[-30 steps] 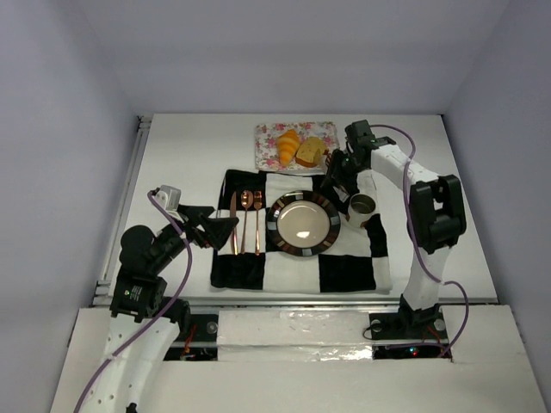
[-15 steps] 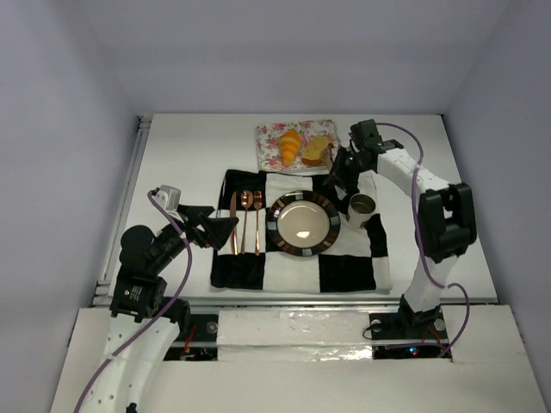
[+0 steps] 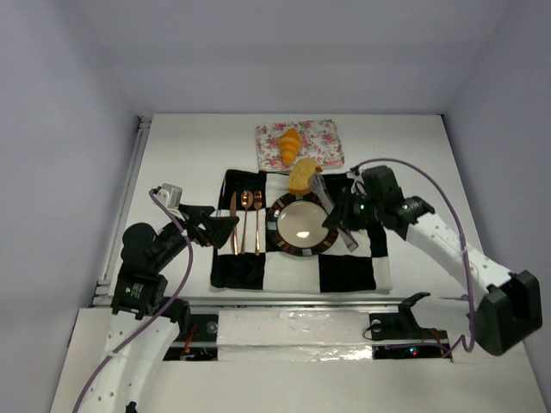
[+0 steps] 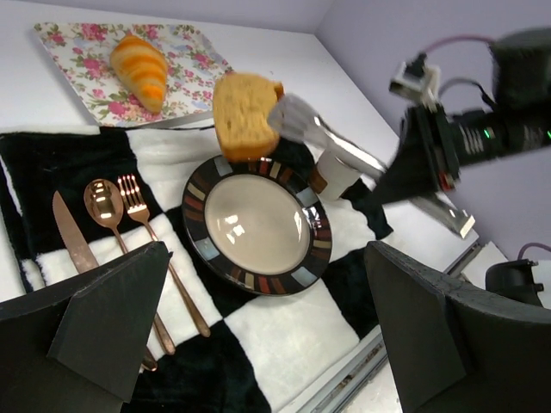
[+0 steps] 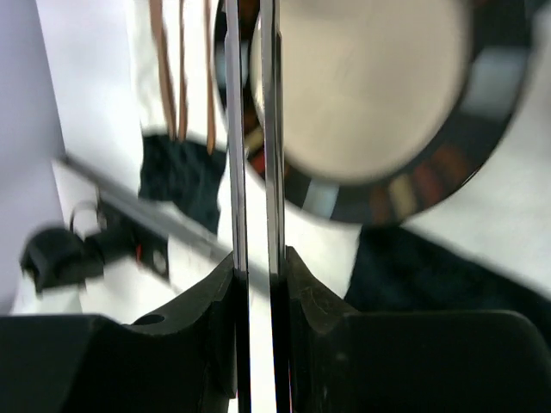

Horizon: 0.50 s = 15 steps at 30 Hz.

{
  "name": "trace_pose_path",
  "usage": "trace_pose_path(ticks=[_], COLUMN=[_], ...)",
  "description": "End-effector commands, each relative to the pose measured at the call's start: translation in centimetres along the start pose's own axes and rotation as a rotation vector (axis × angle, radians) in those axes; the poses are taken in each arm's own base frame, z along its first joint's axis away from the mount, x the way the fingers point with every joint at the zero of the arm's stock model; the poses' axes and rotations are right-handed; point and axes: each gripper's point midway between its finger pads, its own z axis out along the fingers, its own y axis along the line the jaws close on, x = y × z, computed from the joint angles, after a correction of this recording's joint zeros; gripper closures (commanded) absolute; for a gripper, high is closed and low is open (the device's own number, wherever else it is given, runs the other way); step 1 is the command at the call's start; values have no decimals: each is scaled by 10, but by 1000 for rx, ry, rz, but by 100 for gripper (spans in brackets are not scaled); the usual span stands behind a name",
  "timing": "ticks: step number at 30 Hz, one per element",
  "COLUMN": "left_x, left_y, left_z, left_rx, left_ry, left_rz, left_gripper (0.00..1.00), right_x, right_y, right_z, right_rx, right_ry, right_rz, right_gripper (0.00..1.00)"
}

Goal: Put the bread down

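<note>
Half a second ago the slice of bread (image 3: 301, 176) was at the floral tray (image 3: 324, 143) beside the croissant (image 3: 290, 146). Now the right hand (image 3: 312, 179) has carried it off and holds it in the air over the far rim of the striped plate (image 3: 277, 226), while the croissant stays on the tray. The slice seems pinched by one edge in the metal tongs that hand is squeezing, though the blurred right wrist view hides the contact; the left hand (image 3: 224, 225) hangs wide open and empty beside the cutlery (image 3: 245, 222).

Tongs' tips cut off above; plate (image 5: 379, 86) blurred
</note>
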Motion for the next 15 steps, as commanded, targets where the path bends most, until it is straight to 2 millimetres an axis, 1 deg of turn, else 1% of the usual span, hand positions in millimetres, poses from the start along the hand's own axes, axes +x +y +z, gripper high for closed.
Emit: trace_pose_path(ticks=[1, 2, 3, 4, 5, 6, 8, 9, 11, 12, 14, 15], left_x=[1, 2, 2, 2, 2, 3, 4, 4, 5, 6, 7, 6], left_y=[3, 3, 4, 7, 7, 8, 9, 9, 10, 10, 11, 11], left_z=[5, 5, 5, 6, 6, 6, 7, 8, 8, 9, 10, 10], left_rx=[0, 0, -4, -14, -17, -19, -22, -23, -25, -25, -28, -26], left_ry=[7, 10, 12, 12, 13, 15, 21, 22, 26, 30, 33, 32], left_rz=[6, 3, 1, -3, -3, -5, -10, -10, -13, -15, -18, -18], left_gripper=[2, 2, 2, 2, 2, 2, 2, 2, 2, 2, 2, 2], right_x=[35, 51, 65, 72, 86, 89, 101, 107, 123, 129, 140, 140], right_y=[35, 27, 35, 33, 22, 24, 23, 18, 18, 11, 7, 10], right_z=[-11, -8, -12, -13, -9, -13, -13, -9, -7, -1, 5, 6], right_rx=[-131, -108, -136, -138, -119, -135, -151, -159, -178, -163, -157, -175], right_ry=[13, 33, 43, 48, 70, 60, 79, 87, 129, 141, 181, 178], right_rz=[-42, -34, -39, -33, -20, -9, -5, 19, 13, 23, 19, 17], right_gripper=[76, 76, 76, 76, 76, 76, 76, 76, 76, 76, 75, 75])
